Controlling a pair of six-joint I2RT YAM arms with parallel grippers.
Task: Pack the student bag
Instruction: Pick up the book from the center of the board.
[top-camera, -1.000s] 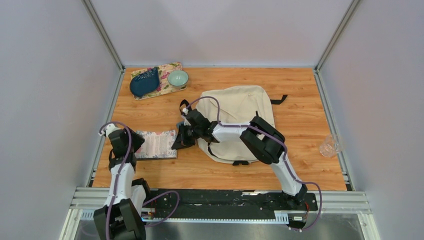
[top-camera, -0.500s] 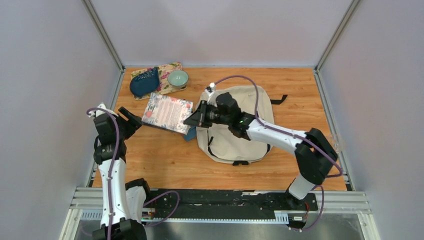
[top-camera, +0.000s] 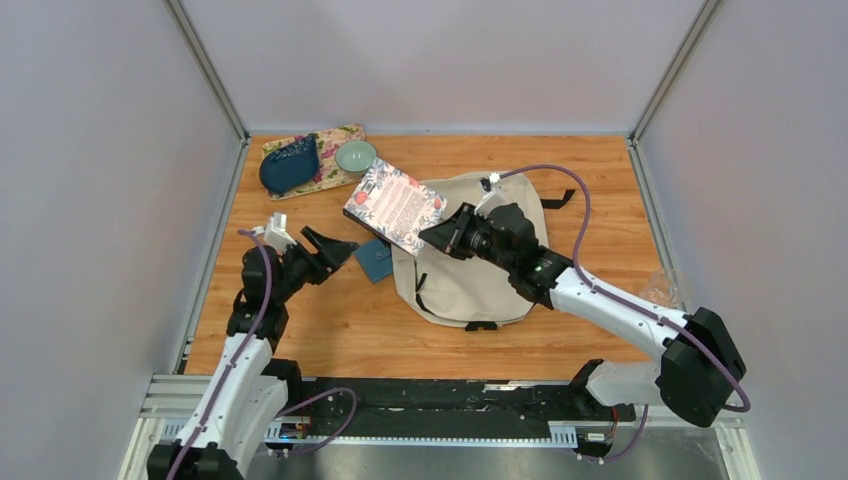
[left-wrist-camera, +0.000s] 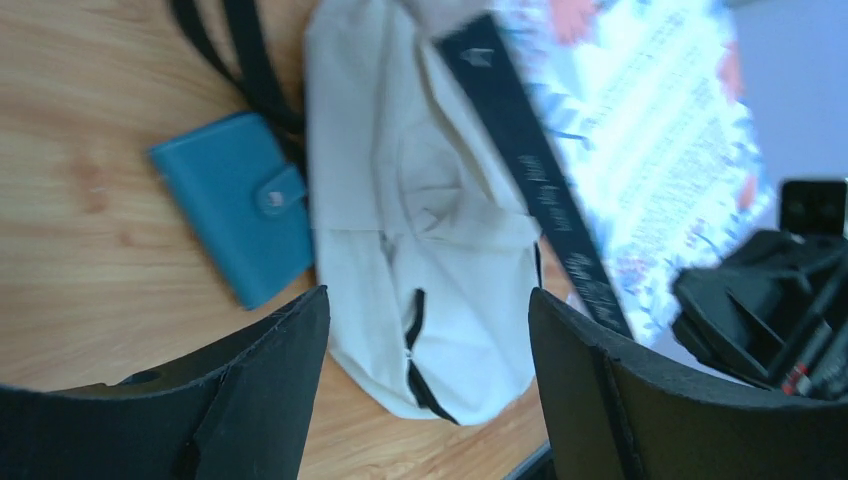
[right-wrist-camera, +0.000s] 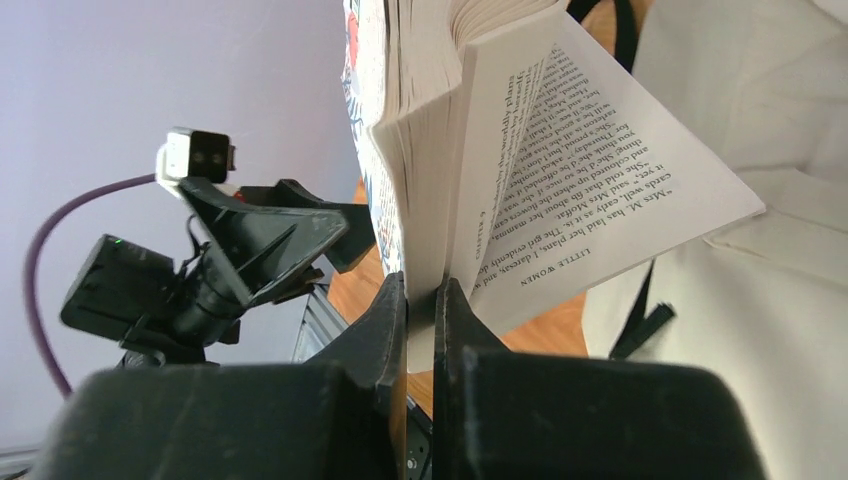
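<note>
The cream student bag (top-camera: 490, 215) lies flat in the middle of the table, front pocket up; it also shows in the left wrist view (left-wrist-camera: 400, 200) and the right wrist view (right-wrist-camera: 760, 120). My right gripper (top-camera: 440, 236) is shut on a floral-covered book (top-camera: 395, 205) and holds it in the air over the bag's left edge; pages (right-wrist-camera: 560, 150) fan open. A teal wallet (top-camera: 375, 260) lies on the wood just left of the bag, also in the left wrist view (left-wrist-camera: 240, 215). My left gripper (top-camera: 335, 250) is open and empty, left of the wallet.
A floral mat (top-camera: 312, 160) at the back left holds a dark blue leaf dish (top-camera: 290, 165) and a pale green bowl (top-camera: 356, 156). A clear glass (top-camera: 662, 290) stands at the right edge. Grey walls close in three sides.
My right gripper lifted the book from the near left and carried it right and back, over the bag. My left arm swung right toward the wallet, which the book no longer covers.
</note>
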